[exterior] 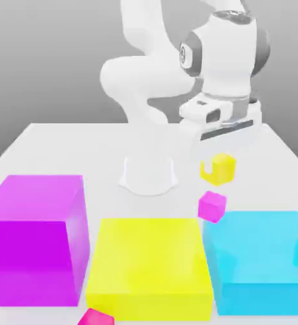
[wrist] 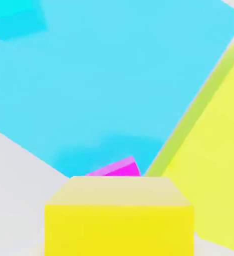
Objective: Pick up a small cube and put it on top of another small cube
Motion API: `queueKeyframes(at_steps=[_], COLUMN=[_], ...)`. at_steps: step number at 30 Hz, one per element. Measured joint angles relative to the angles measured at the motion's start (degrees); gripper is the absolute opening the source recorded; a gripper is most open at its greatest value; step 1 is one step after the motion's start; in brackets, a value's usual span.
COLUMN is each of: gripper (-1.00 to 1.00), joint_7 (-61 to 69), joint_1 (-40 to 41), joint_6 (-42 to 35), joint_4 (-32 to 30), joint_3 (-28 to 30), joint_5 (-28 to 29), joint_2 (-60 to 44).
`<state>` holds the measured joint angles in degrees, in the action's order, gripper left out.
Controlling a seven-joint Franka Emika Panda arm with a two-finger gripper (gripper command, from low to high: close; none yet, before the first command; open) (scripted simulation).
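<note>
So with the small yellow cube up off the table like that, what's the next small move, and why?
Probably carry the small yellow cube a little further toward the small magenta cube, then lower it. The hand is shut on the yellow cube and holds it above the table. In the exterior view it sits behind the magenta one, not yet over it.

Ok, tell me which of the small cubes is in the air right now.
The small yellow cube, hanging just below the gripper. The small magenta cube sits on the cyan block.

Small yellow cube (exterior: 218, 169) and magenta cube (exterior: 211, 206): smooth, matt, plastic-like. Arm (exterior: 145, 70): glossy white casing. Table (exterior: 49, 149): smooth, matt white.
</note>
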<state>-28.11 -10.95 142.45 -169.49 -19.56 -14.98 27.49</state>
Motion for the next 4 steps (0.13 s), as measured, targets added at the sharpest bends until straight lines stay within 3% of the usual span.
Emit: queueKeyframes(at_steps=[1,2,4], gripper=[-1.0,1.0,1.0], joint_7=[-0.04,-0.07,-0.06], joint_1=[0.11,0.2,0.2], joint_6=[2.48,4.1,4.1], joint_4=[-0.57,-0.94,-0.94], joint_3=[-0.38,-0.64,-0.64], joint_5=[-0.09,-0.15,-0.16], joint_2=[-1.93,-3.2,-3.2])
